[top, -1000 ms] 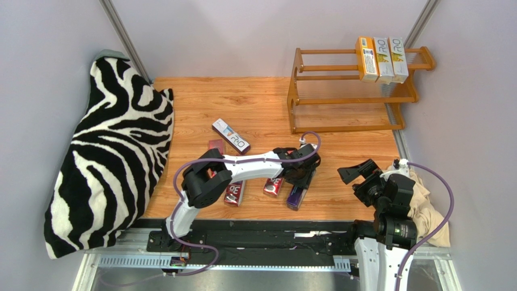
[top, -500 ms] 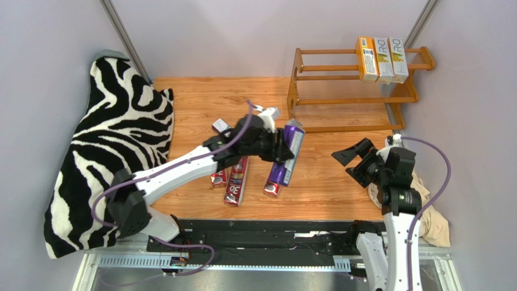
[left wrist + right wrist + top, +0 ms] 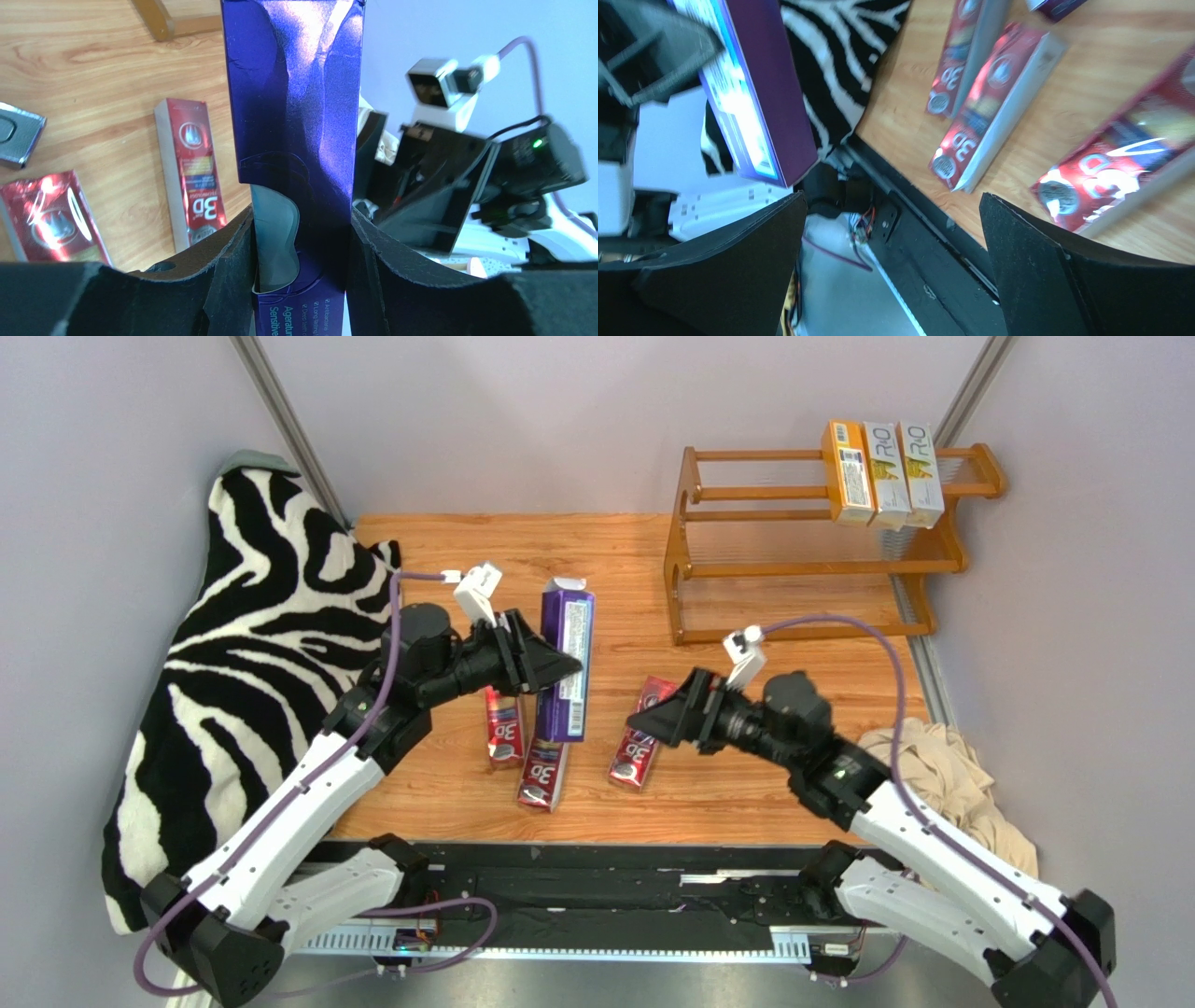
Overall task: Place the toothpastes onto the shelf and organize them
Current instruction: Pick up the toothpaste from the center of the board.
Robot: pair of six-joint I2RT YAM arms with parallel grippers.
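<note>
My left gripper [image 3: 556, 669] is shut on a purple toothpaste carton [image 3: 567, 655], holding it up over the middle of the table. In the left wrist view the carton [image 3: 295, 105] stands pinched between both fingers [image 3: 231, 273]. My right gripper [image 3: 676, 720] is open and empty, pointing left at the carton from a short gap away. Three red toothpastes [image 3: 502, 730] [image 3: 544, 774] [image 3: 641, 738] lie on the table below. The wooden shelf [image 3: 814, 567] stands at the back right. Its top tier carries one orange-yellow carton [image 3: 847, 472] [image 3: 884, 472] and two white ones [image 3: 920, 472].
A zebra-striped cushion [image 3: 253, 672] fills the left side of the table. A beige cloth [image 3: 957, 773] is bunched at the right edge near the right arm. Grey walls close in the back and both sides. The black base rail [image 3: 603, 875] runs along the front edge.
The left arm lifted the purple carton off the front of the table and swung it left and back. The right arm unfolded and reached left toward it, jaws staying open.
</note>
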